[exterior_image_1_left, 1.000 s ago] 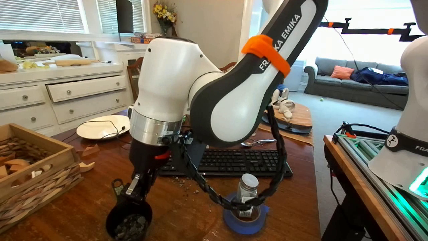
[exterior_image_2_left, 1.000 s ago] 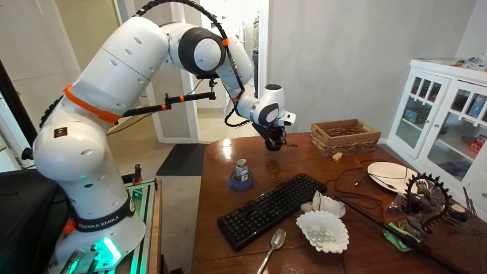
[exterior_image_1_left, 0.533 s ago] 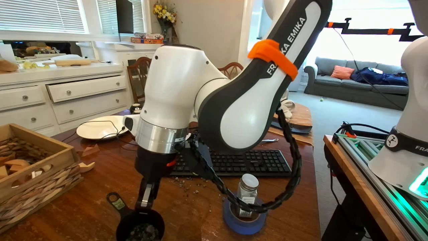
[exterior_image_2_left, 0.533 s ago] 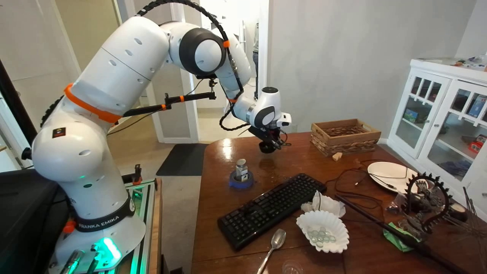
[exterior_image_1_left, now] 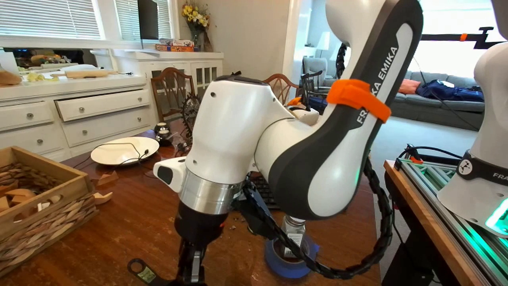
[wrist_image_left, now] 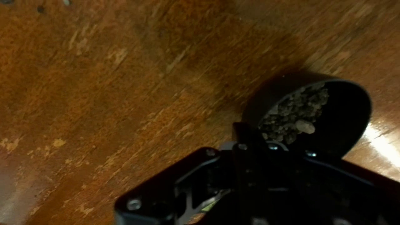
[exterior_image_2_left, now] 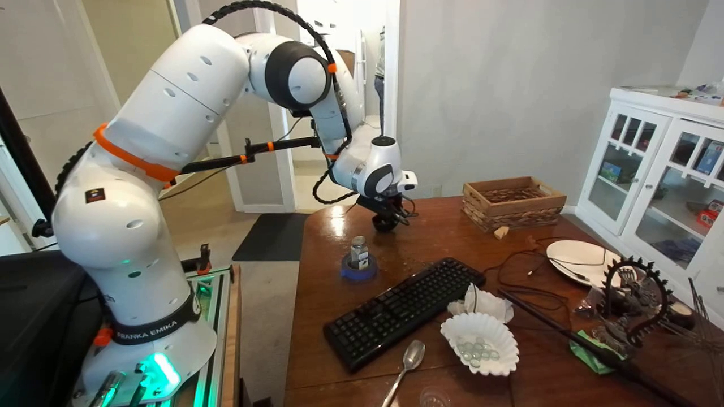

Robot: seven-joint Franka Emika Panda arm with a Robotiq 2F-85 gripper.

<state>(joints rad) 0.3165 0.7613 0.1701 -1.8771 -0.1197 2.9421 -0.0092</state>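
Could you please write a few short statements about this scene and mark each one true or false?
1. The pincer is shut on the black cup. True.
2. The black cup is empty. False: small stones lie in it.
3. The spoon lies on the keyboard. False: the spoon lies on the table, apart from the keyboard.
4. The jar stands inside the roll of blue tape. True.
5. The basket stands on the floor. False: it stands on the table.
6. The white bowl holds clear beads. True.
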